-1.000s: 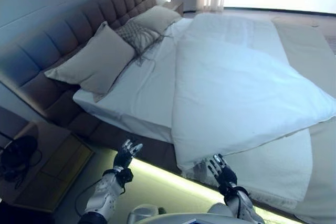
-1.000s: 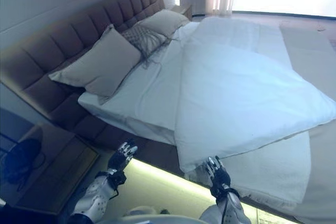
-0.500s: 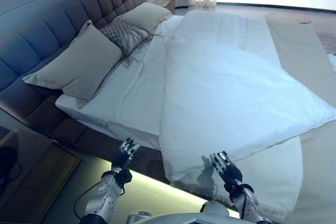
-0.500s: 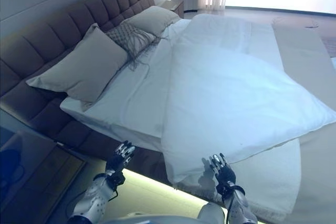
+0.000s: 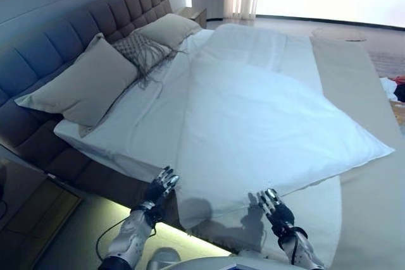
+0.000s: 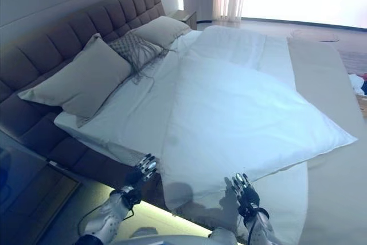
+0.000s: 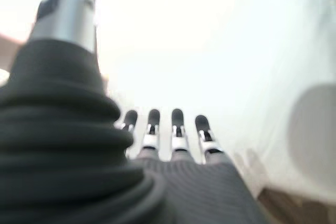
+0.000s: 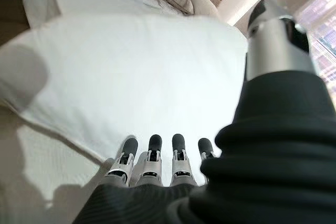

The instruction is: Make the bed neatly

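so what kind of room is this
Most likely a bedroom, maybe a hotel room: a bed with a tufted headboard, pillows propped against it, and a white duvet lying askew.

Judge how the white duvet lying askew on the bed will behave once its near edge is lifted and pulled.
The white duvet is probably floppy: its near edge drapes over the mattress side. It looks puffy, so likely light for its bulk. It may slide readily on the smooth bedsheet. Both the left robot hand and right robot hand are open.

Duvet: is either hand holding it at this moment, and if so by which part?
Nothing is held. The left hand and right hand hover open, fingers straight, at the near edge of the white duvet, with no cloth pinched.
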